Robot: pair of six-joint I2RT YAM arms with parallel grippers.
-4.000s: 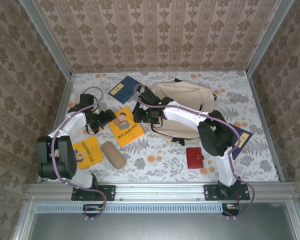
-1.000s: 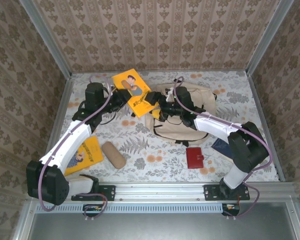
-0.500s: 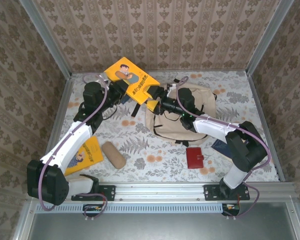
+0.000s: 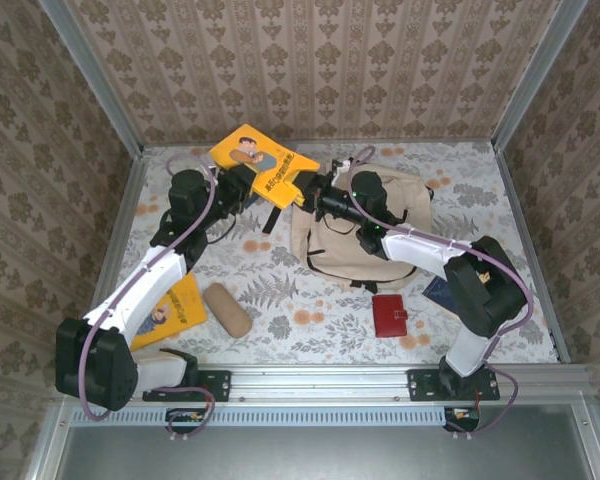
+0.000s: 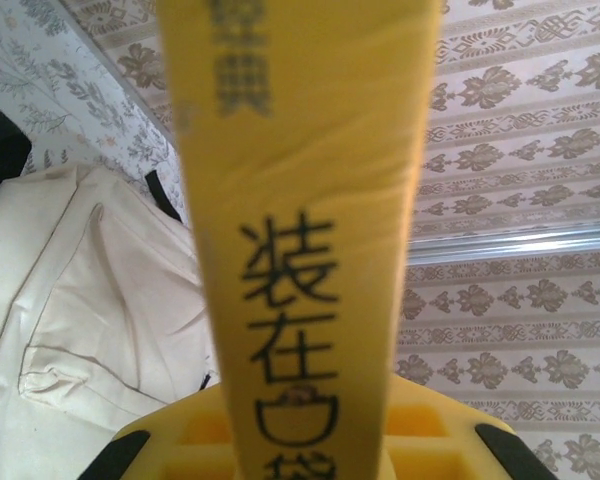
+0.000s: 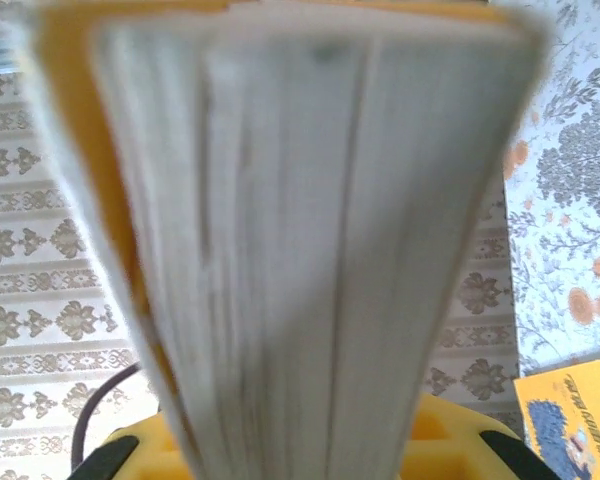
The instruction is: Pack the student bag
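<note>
- Thin yellow paperback book [image 4: 263, 160] with cartoon cover, raised off floral-patterned table [image 4: 310, 300], tilted, back left of centre.
- Left gripper [image 4: 242, 180] clamped on book's spine side; yellow spine with black characters between fingers in left wrist view.
- Right gripper [image 4: 308, 196] closed on opposite page edge; white page block between jaws in right wrist view.
- Large beige fabric student bag [image 4: 335, 250] with black straps, lying flat on table, just right of and below book, under right arm.
- Book's long axis roughly left-right, gripper to gripper, right end near bag's left top corner.
- Right arm nearer bag; probably two-arm feed into bag next.
- Bag mouth open or zipped: cannot tell.
</note>
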